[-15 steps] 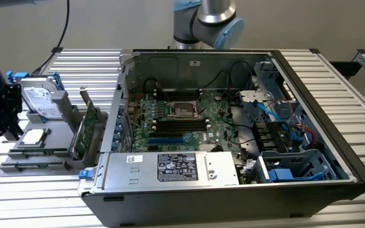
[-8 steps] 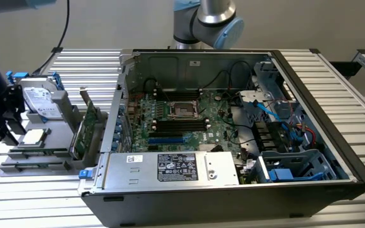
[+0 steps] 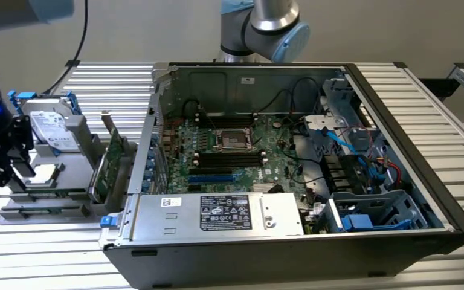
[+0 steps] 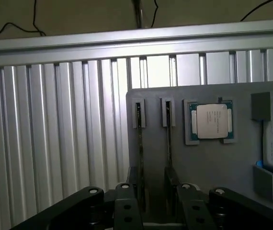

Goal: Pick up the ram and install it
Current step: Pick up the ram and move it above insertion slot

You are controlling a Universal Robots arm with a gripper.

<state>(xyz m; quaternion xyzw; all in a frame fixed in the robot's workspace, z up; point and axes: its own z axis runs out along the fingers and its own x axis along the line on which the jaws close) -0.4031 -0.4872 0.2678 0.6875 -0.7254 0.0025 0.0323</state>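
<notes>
**Inspector:** Grey printed holder on the ribbed aluminium table. The ram stands on edge in one of its slots. A twin stick stands just beside it in the next slot, and a loose processor lies further along the plate. In the exterior view the holder sits at nine o'clock of the open computer case.

**Supervisor:** End effector?

**Inspector:** The end effector is low over the holder. Its fingers are parted with bare grey plate between them, and nothing is gripped. Each finger lines up roughly with one stick, so I cannot tell which stick it is set for.

**Supervisor:** Step in hand?

**Inspector:** In my judgement, the pick, not yet made. The install looks unstarted. The black memory slots, at six o'clock of the processor socket, appear unfilled.

**Supervisor:** Recommendations?

**Inspector:** Straddle one stick only, centred along its length, with the pads flat on its two faces. The gap to the twin is narrow, so the inner finger must go down cleanly between the two without nudging either. Close squarely, then draw straight out along the slot with no twist, because a thin board is likely to bind or flex. Keep clear of the expansion card at three o'clock of the holder and the hard drive at twelve.
</notes>
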